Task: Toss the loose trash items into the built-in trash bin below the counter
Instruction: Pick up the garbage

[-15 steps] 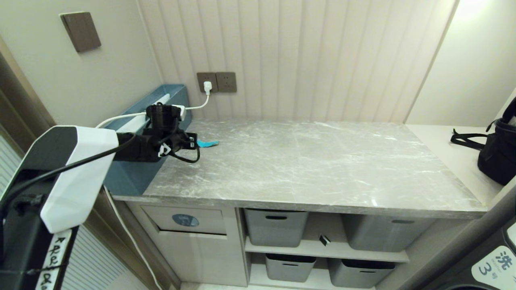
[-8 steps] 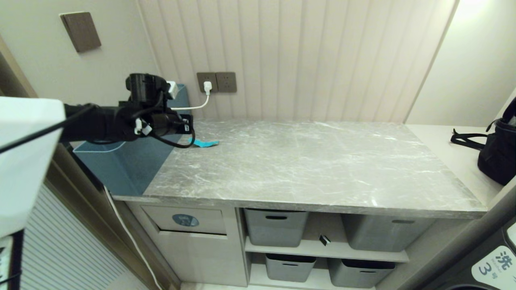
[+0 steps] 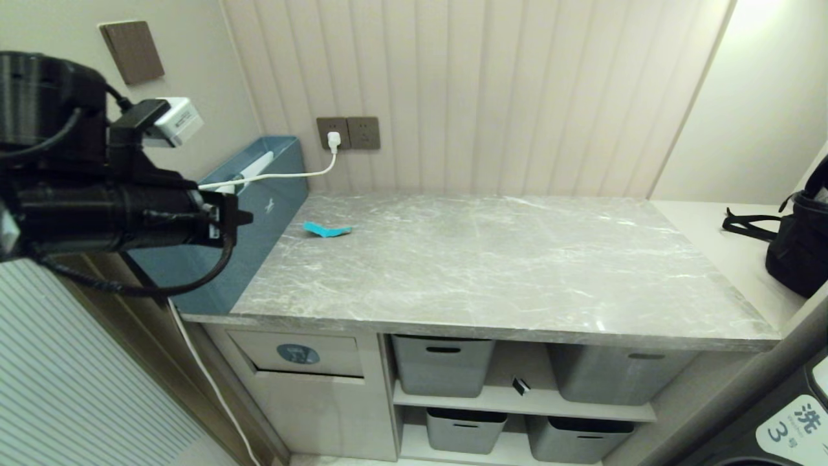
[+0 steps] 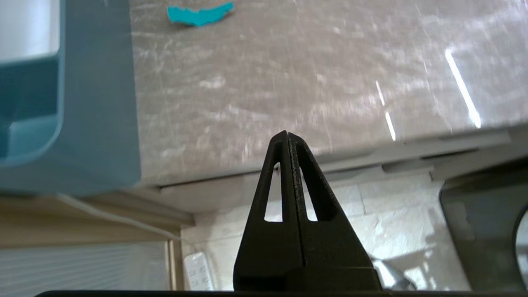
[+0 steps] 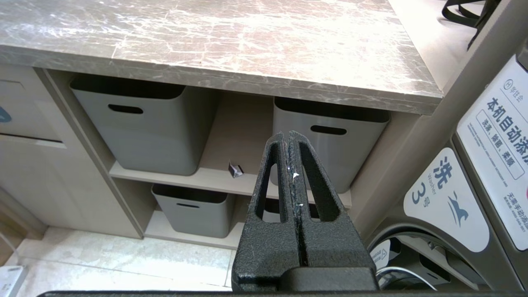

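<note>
Left end effector (image 4: pixel 287 136) with jaws together, empty, raised left of the bench (image 3: pixel 491 259) above the blue bin (image 3: pixel 259 220). Right end effector (image 5: pixel 290 136) likewise closed, low before the grey tubs (image 5: pixel 152 123). Teal wrapper strip (image 3: pixel 326 229) on bench near blue bin. Torn black piece (image 3: pixel 520 386) on shelf between tubs. Trash-bin flap (image 3: pixel 297 353) below bench, left.

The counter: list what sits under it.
Under the counter: the built-in trash bin at left, four grey tubs on two shelves, a torn black scrap between the upper tubs. Tub and bin contents are hidden.
</note>
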